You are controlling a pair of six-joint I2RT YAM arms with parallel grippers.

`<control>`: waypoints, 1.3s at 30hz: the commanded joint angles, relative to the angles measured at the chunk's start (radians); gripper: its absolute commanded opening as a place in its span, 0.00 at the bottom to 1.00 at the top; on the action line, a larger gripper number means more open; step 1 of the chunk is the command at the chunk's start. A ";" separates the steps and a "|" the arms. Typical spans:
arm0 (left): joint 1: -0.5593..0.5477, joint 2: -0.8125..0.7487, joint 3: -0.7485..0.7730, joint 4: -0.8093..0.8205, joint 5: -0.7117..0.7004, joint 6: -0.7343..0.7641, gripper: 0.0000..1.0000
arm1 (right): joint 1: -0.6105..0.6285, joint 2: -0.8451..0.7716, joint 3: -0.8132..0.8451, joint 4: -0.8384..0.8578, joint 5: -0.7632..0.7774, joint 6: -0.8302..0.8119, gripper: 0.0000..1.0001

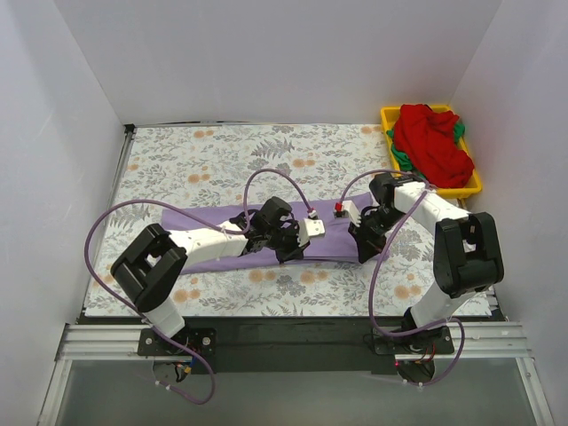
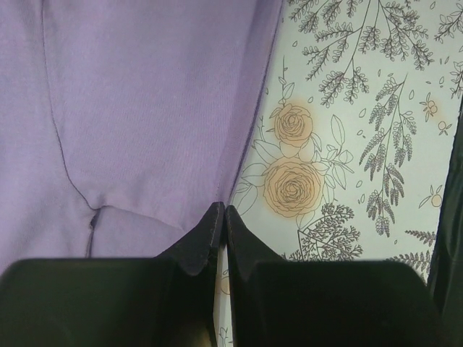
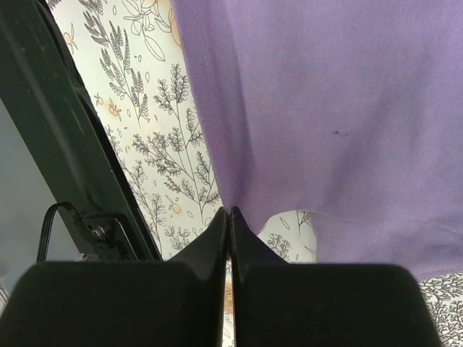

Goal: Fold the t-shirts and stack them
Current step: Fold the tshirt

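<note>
A lavender t-shirt (image 1: 333, 241) lies stretched left to right across the middle of the floral cloth. My left gripper (image 1: 287, 252) is down at its near edge, jaws shut on the hem. In the left wrist view the lavender t-shirt (image 2: 145, 108) runs right into the closed left gripper (image 2: 221, 210). My right gripper (image 1: 364, 249) is at the shirt's right end. In the right wrist view the lavender cloth (image 3: 325, 94) bunches into the pinched right gripper (image 3: 229, 212). A red t-shirt (image 1: 432, 142) and a green one (image 1: 401, 161) lie crumpled in the tray.
A yellow tray (image 1: 388, 115) stands at the back right corner. The floral cloth (image 1: 204, 160) covers the table. White walls close in the left, back and right sides. A black frame rail (image 3: 65, 123) runs close to my right gripper.
</note>
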State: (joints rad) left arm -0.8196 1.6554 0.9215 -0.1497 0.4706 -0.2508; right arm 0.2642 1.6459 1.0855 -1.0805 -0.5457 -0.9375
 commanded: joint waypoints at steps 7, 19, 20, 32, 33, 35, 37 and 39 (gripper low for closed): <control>0.062 0.030 0.099 -0.036 0.000 0.027 0.00 | -0.010 0.077 0.161 -0.033 0.055 0.028 0.01; 0.143 0.182 0.260 -0.053 -0.033 0.084 0.00 | -0.033 0.281 0.428 -0.029 0.139 0.034 0.01; 0.148 0.201 0.264 -0.054 -0.038 0.085 0.00 | -0.033 0.305 0.444 -0.029 0.148 0.042 0.01; 0.207 0.184 0.294 -0.056 -0.046 -0.034 0.26 | -0.033 0.338 0.609 0.031 0.273 0.276 0.38; 0.215 0.166 0.289 -0.066 -0.047 -0.050 0.28 | -0.033 0.321 0.611 0.030 0.274 0.288 0.38; 0.246 0.098 0.283 -0.085 -0.036 -0.082 0.32 | -0.033 0.260 0.596 0.030 0.288 0.318 0.38; 0.284 0.060 0.286 -0.129 -0.033 -0.100 0.40 | -0.033 0.217 0.538 0.030 0.285 0.330 0.37; 0.306 0.017 0.303 -0.196 -0.024 -0.117 0.44 | -0.019 0.154 0.452 0.028 0.273 0.350 0.33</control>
State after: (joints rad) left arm -0.5529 1.7985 1.1995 -0.2665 0.4305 -0.3153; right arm 0.2359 1.9118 1.6131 -1.0336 -0.2699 -0.6518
